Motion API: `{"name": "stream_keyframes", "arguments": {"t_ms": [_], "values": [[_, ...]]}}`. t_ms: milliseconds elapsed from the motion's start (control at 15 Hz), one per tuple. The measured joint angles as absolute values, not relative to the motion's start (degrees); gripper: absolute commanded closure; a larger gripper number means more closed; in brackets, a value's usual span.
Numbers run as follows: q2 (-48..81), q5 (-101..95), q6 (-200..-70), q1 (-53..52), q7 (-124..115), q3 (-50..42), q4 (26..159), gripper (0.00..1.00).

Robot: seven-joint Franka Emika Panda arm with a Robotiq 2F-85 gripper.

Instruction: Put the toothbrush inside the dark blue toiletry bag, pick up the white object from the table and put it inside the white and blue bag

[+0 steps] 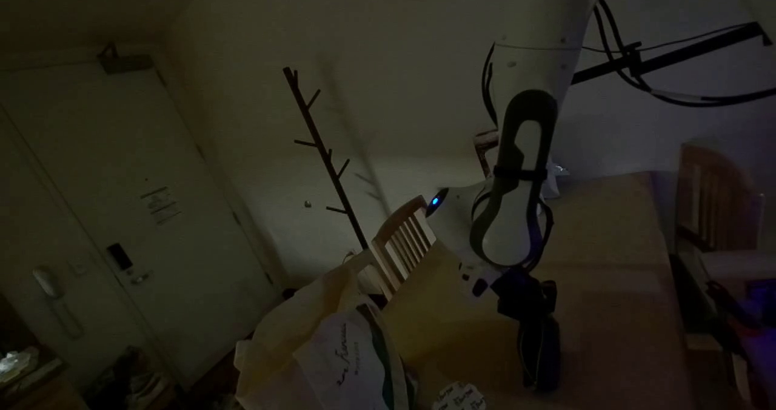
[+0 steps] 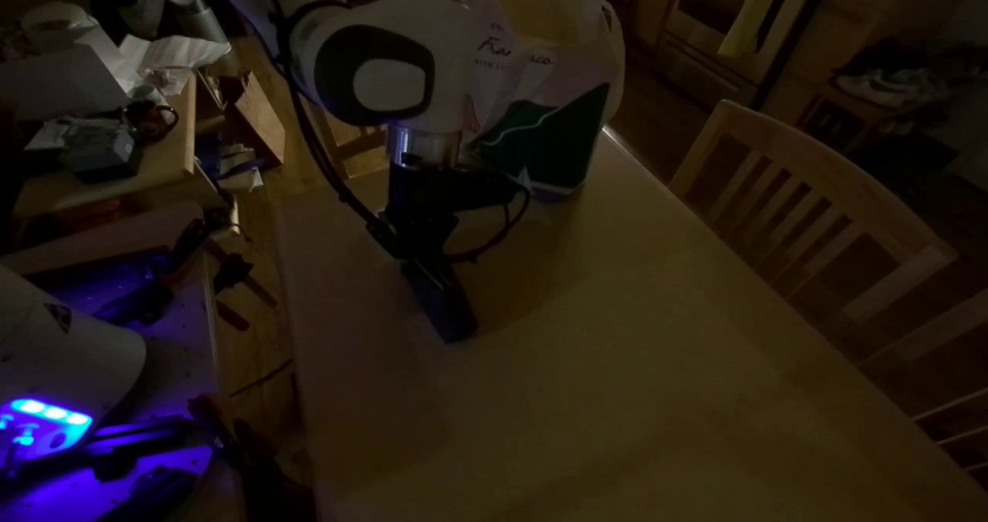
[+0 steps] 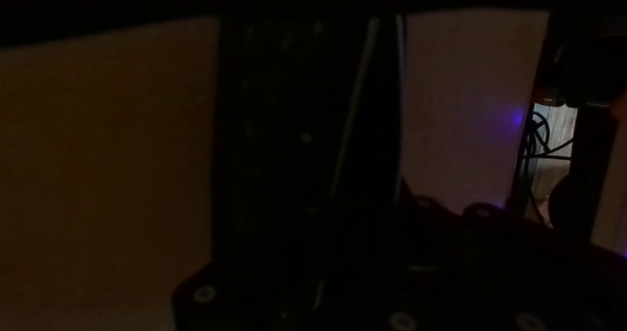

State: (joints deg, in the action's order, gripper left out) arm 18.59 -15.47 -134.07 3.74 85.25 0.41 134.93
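Note:
The dark blue toiletry bag (image 1: 539,355) looks almost black and hangs lengthwise below my gripper (image 1: 535,316) over the table. It also shows in an exterior view (image 2: 441,302) under the gripper (image 2: 423,253). In the wrist view the pouch (image 3: 289,110) runs out from the dark jaws, with small pale marks and a zip-like line. The gripper appears shut on its end. I cannot tell whether its bottom touches the table. The white and blue bag (image 1: 348,361) stands open on the table, also in an exterior view (image 2: 540,82). A white patterned object (image 1: 459,396) lies beside it. No toothbrush shows.
The room is very dark. The wooden table (image 2: 617,352) has chairs (image 2: 810,205) along one side. Another chair (image 1: 403,243) stands behind the white bag. A cluttered side table (image 2: 177,151) and the blue-lit robot base (image 2: 54,414) are past the table's edge.

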Motion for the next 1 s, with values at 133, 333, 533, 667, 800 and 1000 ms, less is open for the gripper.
{"name": "stream_keyframes", "arguments": {"t_ms": [133, 333, 533, 667, 800, 1000], "values": [[18.42, -15.35, -134.52, 3.88, 85.25, 0.37, 135.42, 0.64], [18.37, -15.20, -134.78, 4.11, 85.25, 0.38, 135.64, 0.45], [18.33, -15.20, -136.45, 4.36, 85.28, 0.38, 135.47, 0.24], [18.29, -15.20, -136.79, 4.36, 85.28, 0.42, 135.07, 0.13], [18.20, -15.20, -137.19, 4.36, 85.28, 0.50, 134.84, 0.02], [18.18, -15.20, -137.74, 4.36, 85.28, 0.66, 134.72, 0.00]]}}
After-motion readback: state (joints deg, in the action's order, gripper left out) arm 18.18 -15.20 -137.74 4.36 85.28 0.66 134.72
